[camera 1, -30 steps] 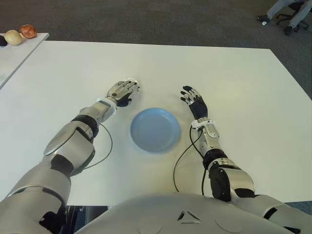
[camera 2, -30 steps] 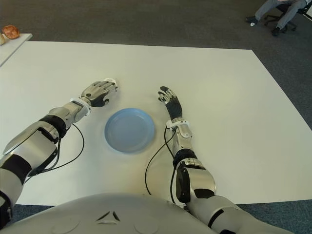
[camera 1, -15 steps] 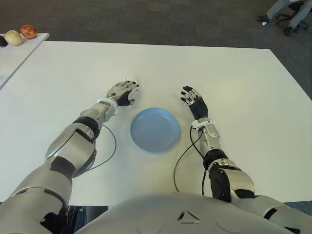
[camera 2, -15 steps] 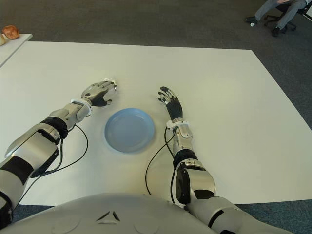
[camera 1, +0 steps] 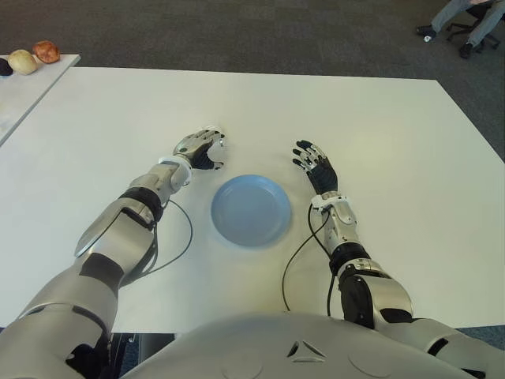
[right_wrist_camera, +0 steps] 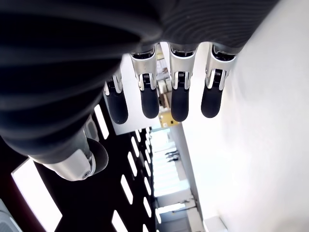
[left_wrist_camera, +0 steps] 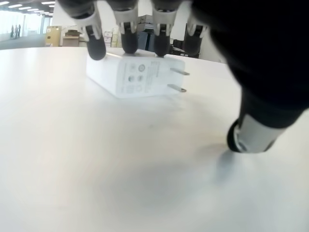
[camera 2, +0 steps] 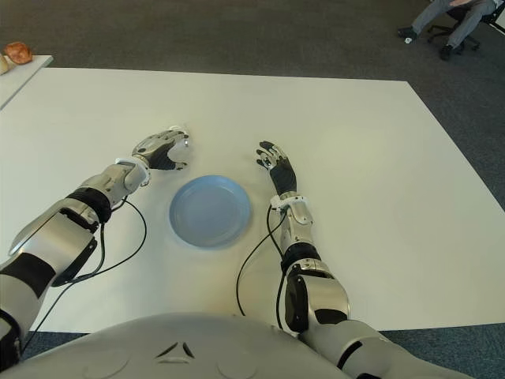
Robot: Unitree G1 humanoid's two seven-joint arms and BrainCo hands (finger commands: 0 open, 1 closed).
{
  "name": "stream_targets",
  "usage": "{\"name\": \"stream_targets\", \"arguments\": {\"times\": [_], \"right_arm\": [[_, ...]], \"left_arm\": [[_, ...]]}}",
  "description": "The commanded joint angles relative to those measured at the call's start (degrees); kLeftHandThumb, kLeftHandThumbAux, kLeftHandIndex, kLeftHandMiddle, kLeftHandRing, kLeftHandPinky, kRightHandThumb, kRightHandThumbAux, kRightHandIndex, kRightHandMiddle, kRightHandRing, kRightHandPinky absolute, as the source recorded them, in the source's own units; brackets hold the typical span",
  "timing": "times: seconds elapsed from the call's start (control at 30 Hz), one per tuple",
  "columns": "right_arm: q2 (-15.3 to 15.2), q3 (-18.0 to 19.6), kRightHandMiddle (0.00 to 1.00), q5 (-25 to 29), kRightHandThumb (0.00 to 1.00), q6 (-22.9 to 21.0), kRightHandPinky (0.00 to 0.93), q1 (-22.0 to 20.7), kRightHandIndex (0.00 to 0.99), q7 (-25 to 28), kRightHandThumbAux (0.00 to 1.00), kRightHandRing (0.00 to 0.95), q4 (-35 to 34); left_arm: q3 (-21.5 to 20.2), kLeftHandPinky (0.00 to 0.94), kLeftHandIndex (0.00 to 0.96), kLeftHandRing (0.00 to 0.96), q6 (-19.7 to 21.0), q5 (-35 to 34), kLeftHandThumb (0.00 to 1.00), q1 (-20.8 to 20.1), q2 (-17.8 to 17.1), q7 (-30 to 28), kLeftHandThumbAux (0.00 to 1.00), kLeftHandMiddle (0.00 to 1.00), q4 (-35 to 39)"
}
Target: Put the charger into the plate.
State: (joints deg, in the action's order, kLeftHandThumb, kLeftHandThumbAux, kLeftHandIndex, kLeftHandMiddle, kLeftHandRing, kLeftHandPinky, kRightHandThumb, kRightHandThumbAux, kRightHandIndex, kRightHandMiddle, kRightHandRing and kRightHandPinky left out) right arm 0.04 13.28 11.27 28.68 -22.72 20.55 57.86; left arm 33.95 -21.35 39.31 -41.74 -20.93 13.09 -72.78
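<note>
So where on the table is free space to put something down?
The plate is bare. The table is free right of the right hand and beyond both hands. Crowded only at the left hand, its fingers over the charger.

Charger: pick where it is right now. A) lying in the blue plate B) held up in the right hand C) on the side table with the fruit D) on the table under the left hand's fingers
D: the white charger lies on the table, the left hand curled over it with fingers touching its top, while the plate holds nothing.
</note>
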Motion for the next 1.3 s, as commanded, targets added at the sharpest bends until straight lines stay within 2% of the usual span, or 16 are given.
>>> {"name": "stream_targets", "arguments": {"times": [0.03, 0.37, 0.47, 0.6, 0.7, 0.8, 0.9, 1.03, 1.3], "right_arm": [[0.3, 0.5, 0.183, 0.8, 0.259, -3.4, 0.219, 4.2, 0.193, -0.1, 0.606, 0.169, 2.2], [0.4, 0.5, 0.177, 0.7, 0.256, -3.6, 0.216, 4.2, 0.189, -0.3, 0.606, 0.166, 1.8], [0.5, 0.5, 0.176, 0.6, 0.251, -3.5, 0.217, 4.0, 0.188, -0.5, 0.606, 0.166, 2.1], [0.4, 0.4, 0.175, 0.4, 0.245, -3.5, 0.213, 3.8, 0.185, -0.6, 0.605, 0.165, 2.3], [0.4, 0.3, 0.173, 0.3, 0.241, -3.5, 0.211, 3.6, 0.180, -0.7, 0.604, 0.163, 2.6], [0.3, 0.3, 0.173, 0.2, 0.239, -3.5, 0.210, 3.4, 0.180, -0.7, 0.603, 0.162, 2.8], [0.2, 0.3, 0.174, 0.2, 0.234, -3.5, 0.212, 3.2, 0.178, -0.7, 0.603, 0.163, 3.1], [0.1, 0.3, 0.177, 0.2, 0.230, -3.7, 0.215, 3.0, 0.176, -0.6, 0.605, 0.167, 3.4], [-0.3, 0.4, 0.181, 0.2, 0.227, -3.8, 0.215, 2.5, 0.174, -0.6, 0.611, 0.170, 4.3]], "left_arm": [[0.2, 0.036, 0.000, 0.000, 1.3, -0.2, 0.000, 4.9, 0.8, -5.9, 0.564, 0.000, -1.5], [0.0, 0.047, 0.000, 0.000, -3.4, -1.1, 0.000, 8.0, -2.6, -7.5, 0.554, 0.000, 3.0], [-0.8, 0.046, 0.000, 0.000, -7.2, -2.6, 0.000, 11.6, -8.4, -11.3, 0.567, 0.000, 11.7], [-1.4, 0.046, 0.000, 0.000, -9.2, -3.5, 0.000, 14.1, -12.6, -15.0, 0.587, 0.000, 18.7], [-2.1, 0.049, 0.000, 0.000, -10.1, -4.2, 0.000, 15.6, -15.3, -17.4, 0.609, 0.000, 23.1], [-4.6, 0.052, 0.000, 0.000, -11.3, -6.5, 0.000, 18.6, -20.2, -21.9, 0.620, 0.000, 32.5], [-6.9, 0.055, 0.000, 0.000, -11.1, -8.3, 0.000, 21.2, -23.8, -25.6, 0.631, 0.000, 40.7], [-8.7, 0.054, 0.000, 0.000, -10.4, -8.1, 0.000, 22.9, -25.2, -27.3, 0.642, 0.000, 44.3], [-11.1, 0.056, 0.000, 0.000, -11.1, -6.7, 0.000, 24.1, -26.0, -26.1, 0.650, 0.000, 44.1]]}}
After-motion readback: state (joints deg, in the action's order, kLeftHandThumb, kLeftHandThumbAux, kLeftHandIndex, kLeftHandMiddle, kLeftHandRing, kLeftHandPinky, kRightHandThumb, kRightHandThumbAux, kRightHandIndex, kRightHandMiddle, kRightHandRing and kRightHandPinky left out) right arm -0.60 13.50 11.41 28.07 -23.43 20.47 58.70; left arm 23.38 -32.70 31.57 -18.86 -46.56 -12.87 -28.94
